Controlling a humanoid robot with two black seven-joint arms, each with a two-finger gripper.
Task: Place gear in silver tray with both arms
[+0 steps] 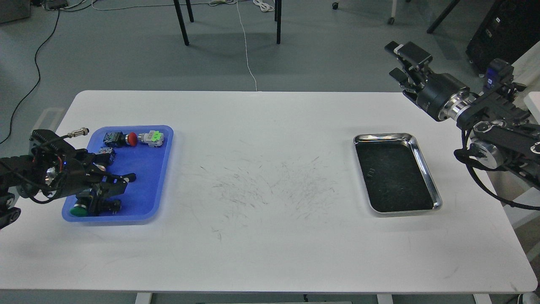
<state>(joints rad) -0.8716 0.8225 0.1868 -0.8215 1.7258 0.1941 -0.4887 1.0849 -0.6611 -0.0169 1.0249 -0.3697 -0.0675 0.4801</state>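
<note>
Left gripper (120, 180): low over the near half of the blue tray, at the table's left end; its dark fingers merge with the dark parts beneath, so I cannot tell whether they are spread or pinching anything.
Gear: not clearly visible; no small black ring shows on the open blue floor, and the spot just under the left fingertips is covered by the gripper.
Blue tray (147, 198): plastic, rectangular, on the left part of the table.
Tray contents: a red-capped button (126, 138) and a green-and-white switch part (152, 138) lie along the far edge; a green-capped button (84, 207) with a dark body sits at the near left corner, partly under the left gripper; a small blue-black part (107, 154) lies beside the wrist.
Silver tray (425, 166): on the right part of the table, well apart from the blue tray and the left gripper; its dark scuffed floor holds nothing.
Right gripper (403, 61): raised beyond the far right corner of the table, above and beyond the silver tray, not touching it; its two fingers stand apart with nothing between them.
Table (270, 236): white, with grey scuff marks in the middle between the two trays.
</note>
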